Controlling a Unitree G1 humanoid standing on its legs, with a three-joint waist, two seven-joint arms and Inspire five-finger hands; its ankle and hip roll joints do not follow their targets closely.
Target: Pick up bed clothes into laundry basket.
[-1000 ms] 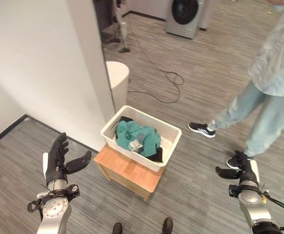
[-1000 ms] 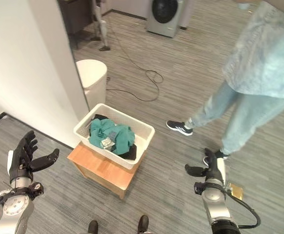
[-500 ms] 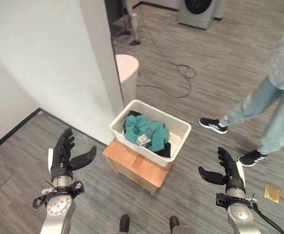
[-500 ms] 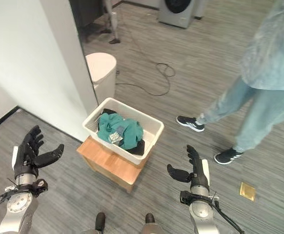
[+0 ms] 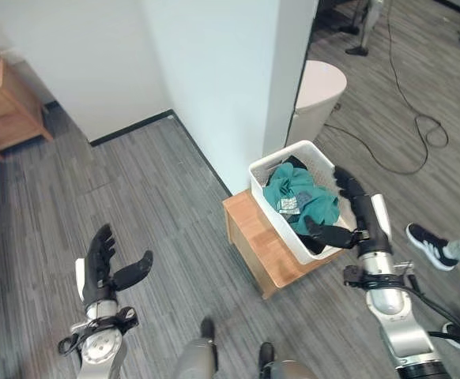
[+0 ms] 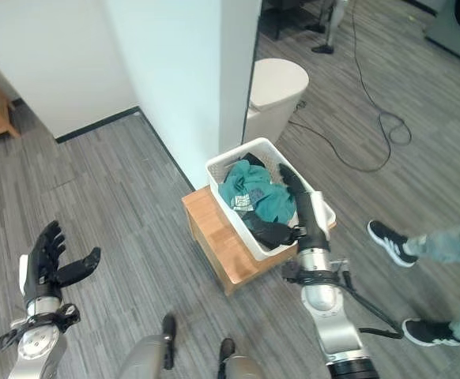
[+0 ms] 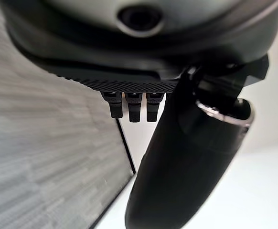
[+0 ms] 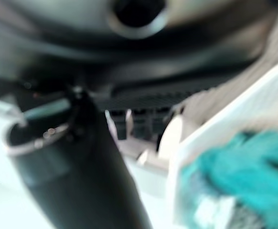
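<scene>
fingers of both hands are straight and apart, holding nothing. teal crumpled clothes [image 5: 303,194] lie in white plastic laundry basket [image 5: 271,172] on low wooden stand [image 5: 255,237]. right hand [image 5: 355,212] hovers beside it; left hand [image 5: 103,269] over floor. advise locating remaining clothes before reaching.

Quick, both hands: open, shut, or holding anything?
Left hand: open, holding nothing.
Right hand: open, holding nothing, raised in front of the laundry basket.

A white slatted laundry basket [image 5: 268,175] sits on a low wooden stand [image 5: 258,241], just beside a white wall corner. Crumpled teal clothes [image 5: 303,194] partly fill it, lying below the rim, with dark fabric [image 6: 250,159] showing at the far end.
</scene>
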